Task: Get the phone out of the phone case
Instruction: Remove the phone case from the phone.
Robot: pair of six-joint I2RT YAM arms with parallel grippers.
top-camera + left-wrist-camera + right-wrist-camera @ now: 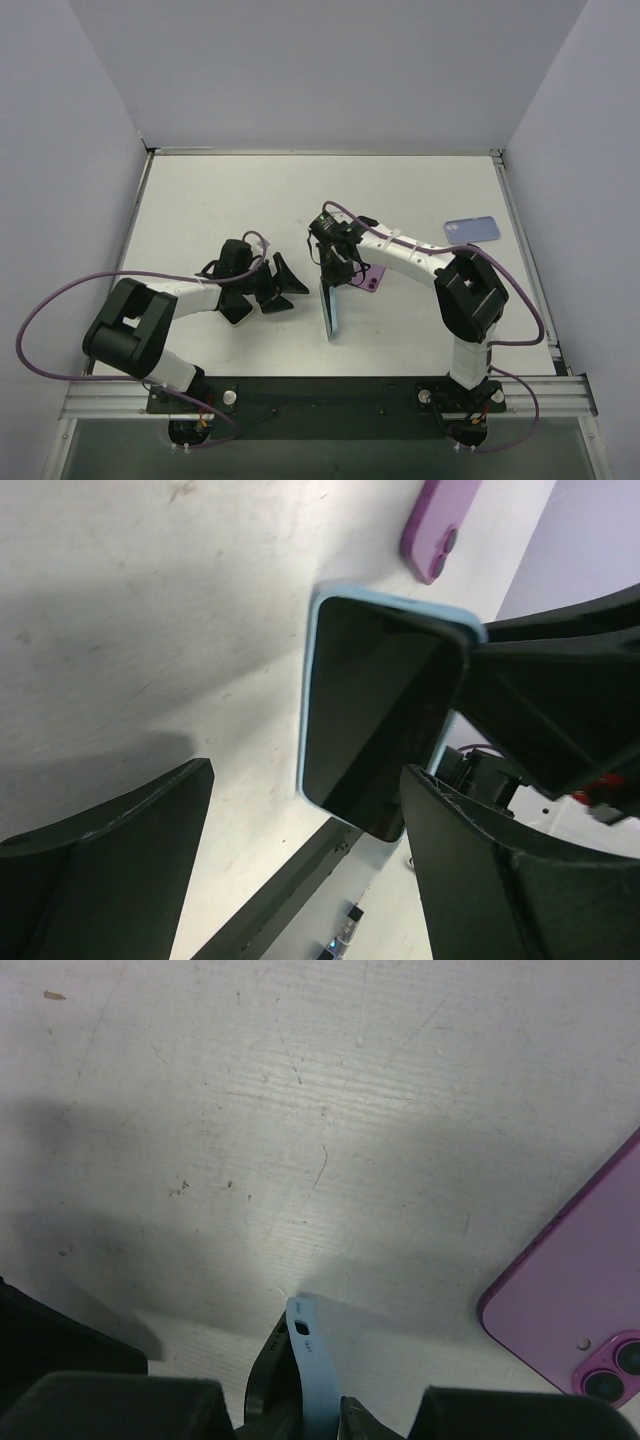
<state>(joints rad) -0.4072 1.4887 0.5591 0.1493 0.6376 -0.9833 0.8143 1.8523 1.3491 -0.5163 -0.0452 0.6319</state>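
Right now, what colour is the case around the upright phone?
Light blue. The case shows best in the left wrist view, rimming the dark phone.

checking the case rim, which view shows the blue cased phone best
Left wrist: the blue cased phone faces it, dark screen and pale rim plain. Top external sees it edge-on, a thin strip. Right wrist catches only one end.

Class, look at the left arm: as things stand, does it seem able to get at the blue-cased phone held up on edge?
Probably yes. The left claw is open and faces the screen of the cased phone, with only bare table between them. The right claw pinches just its far end.
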